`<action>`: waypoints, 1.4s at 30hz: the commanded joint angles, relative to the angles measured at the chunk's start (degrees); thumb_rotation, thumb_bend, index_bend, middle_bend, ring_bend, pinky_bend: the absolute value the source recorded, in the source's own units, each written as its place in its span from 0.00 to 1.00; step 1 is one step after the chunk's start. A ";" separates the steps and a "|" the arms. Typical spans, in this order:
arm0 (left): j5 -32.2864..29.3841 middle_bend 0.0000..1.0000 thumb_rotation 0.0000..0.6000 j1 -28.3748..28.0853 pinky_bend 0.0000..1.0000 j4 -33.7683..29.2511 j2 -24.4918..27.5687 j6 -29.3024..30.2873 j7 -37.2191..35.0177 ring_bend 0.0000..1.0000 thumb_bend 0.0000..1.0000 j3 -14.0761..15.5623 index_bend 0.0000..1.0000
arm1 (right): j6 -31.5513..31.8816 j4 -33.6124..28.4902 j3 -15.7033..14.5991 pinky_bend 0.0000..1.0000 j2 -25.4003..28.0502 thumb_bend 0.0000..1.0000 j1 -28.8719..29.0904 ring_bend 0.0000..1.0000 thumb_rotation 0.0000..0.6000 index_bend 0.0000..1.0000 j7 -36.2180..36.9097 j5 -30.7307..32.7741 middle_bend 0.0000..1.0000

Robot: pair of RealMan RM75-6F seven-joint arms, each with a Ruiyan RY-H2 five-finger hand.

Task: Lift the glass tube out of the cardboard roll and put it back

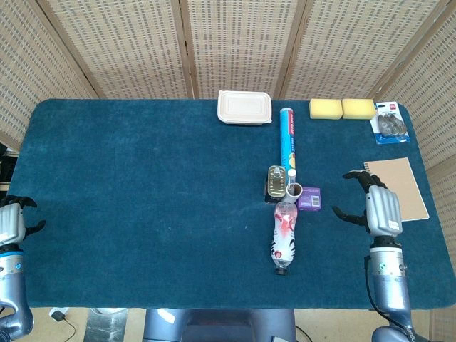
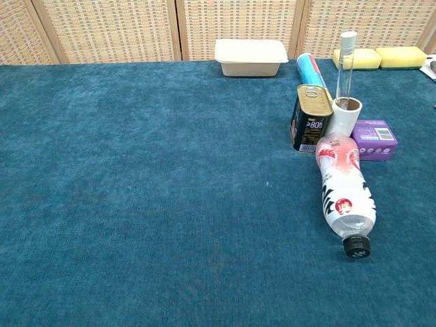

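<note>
A clear glass tube (image 2: 345,66) with a white cap stands upright inside a short white cardboard roll (image 2: 345,117), leaning on its rim. In the head view the cardboard roll (image 1: 294,191) and the glass tube (image 1: 291,178) sit mid-table. My right hand (image 1: 375,204) hovers to the right of them, fingers spread, holding nothing. My left hand (image 1: 12,221) rests at the table's left edge, fingers apart and empty. Neither hand shows in the chest view.
A tin can (image 2: 310,120) stands left of the roll, a purple box (image 2: 375,139) to its right, a lying plastic bottle (image 2: 345,194) in front, a blue tube (image 1: 288,134) behind. A white lidded container (image 1: 245,107), yellow sponges (image 1: 342,108), a notebook (image 1: 400,185) and a blister pack (image 1: 389,124) lie further off.
</note>
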 commanded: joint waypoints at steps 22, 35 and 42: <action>-0.08 0.43 1.00 0.22 0.33 0.05 0.00 0.10 -0.33 0.24 0.15 -0.03 0.48 | -1.28 0.06 1.44 0.33 -1.48 0.20 0.21 0.24 1.00 0.30 1.47 1.84 0.29; -0.24 0.43 1.00 0.37 0.33 -0.16 0.02 0.20 -0.09 0.24 0.15 -0.11 0.48 | -3.87 4.64 3.85 0.37 -7.25 0.20 2.59 0.27 1.00 0.30 4.93 5.55 0.31; -0.41 0.43 1.00 0.53 0.33 -0.31 0.03 0.29 0.07 0.24 0.15 -0.21 0.47 | -4.04 8.09 4.34 0.38 -11.05 0.20 4.13 0.29 1.00 0.30 4.82 6.02 0.32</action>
